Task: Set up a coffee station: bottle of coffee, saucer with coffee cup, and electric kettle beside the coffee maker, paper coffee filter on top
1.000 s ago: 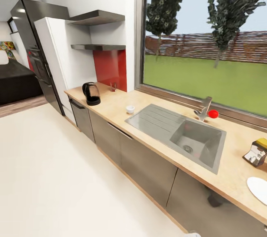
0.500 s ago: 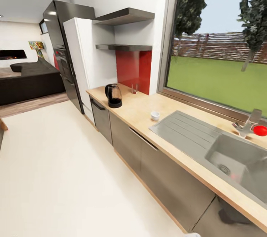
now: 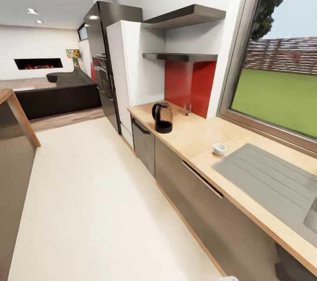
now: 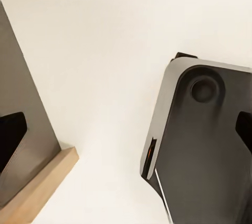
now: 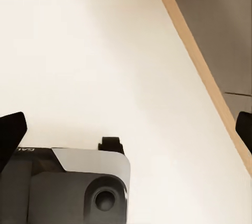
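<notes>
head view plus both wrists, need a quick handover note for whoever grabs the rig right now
Left gripper: open and empty, pointing down at the floor beside the robot base.
Right gripper: open and empty, also over the floor, near the cabinet kickboard.
Electric kettle: stands on the countertop near the red backsplash.
Coffee cup: upright on the countertop, just short of the sink drainboard, with no saucer under it.
Two wall shelves hang above the kettle; what they hold cannot be told from here.
Done: nothing confirmed.
Left: locate the coffee maker, bottle, filter and saucer, then group everything.
</notes>
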Motion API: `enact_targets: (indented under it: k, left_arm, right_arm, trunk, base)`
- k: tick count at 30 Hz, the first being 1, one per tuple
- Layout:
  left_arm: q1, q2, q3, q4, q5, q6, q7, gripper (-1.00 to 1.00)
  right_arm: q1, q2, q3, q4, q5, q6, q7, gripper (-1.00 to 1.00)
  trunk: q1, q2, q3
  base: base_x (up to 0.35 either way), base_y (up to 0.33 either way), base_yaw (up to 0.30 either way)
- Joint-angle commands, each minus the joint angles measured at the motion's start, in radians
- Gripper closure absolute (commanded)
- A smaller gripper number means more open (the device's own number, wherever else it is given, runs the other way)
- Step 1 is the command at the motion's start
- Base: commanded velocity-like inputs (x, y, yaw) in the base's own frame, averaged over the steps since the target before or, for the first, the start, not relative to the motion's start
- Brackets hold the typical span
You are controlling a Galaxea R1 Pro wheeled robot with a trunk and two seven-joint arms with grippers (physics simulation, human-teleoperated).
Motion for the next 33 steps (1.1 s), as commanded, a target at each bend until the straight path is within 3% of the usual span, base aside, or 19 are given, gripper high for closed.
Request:
enact_targets:
  k: [1,22,33]
  left_arm:
    - [0.001,0.0,0.001,-0.001,0.008,-0.001,-0.005,-1.0]
    - [0.001,0.0,0.001,-0.001,0.008,-0.001,-0.005,-1.0]
    - [0.001,0.0,0.0,-0.003,0.008,-0.001,-0.005,-1.0]
  right_arm:
    - [-0.001,0.0,0.009,0.001,-0.01,-0.002,-0.003,-1.0]
    - [-0.001,0.0,0.009,0.001,-0.01,-0.002,-0.003,-1.0]
    - [-0.001,-0.005,0.011,-0.001,-0.006,-0.003,-0.004,-1.0]
  trunk:
    - [0.001,-0.002,-0.002]
    - [0.001,-0.002,-0.002]
    - [0.001,-0.002,-0.002]
  base:
    - [0.289,0.215,0.278]
    - [0.289,0.218,0.276]
    - [0.318,0.134,0.049]
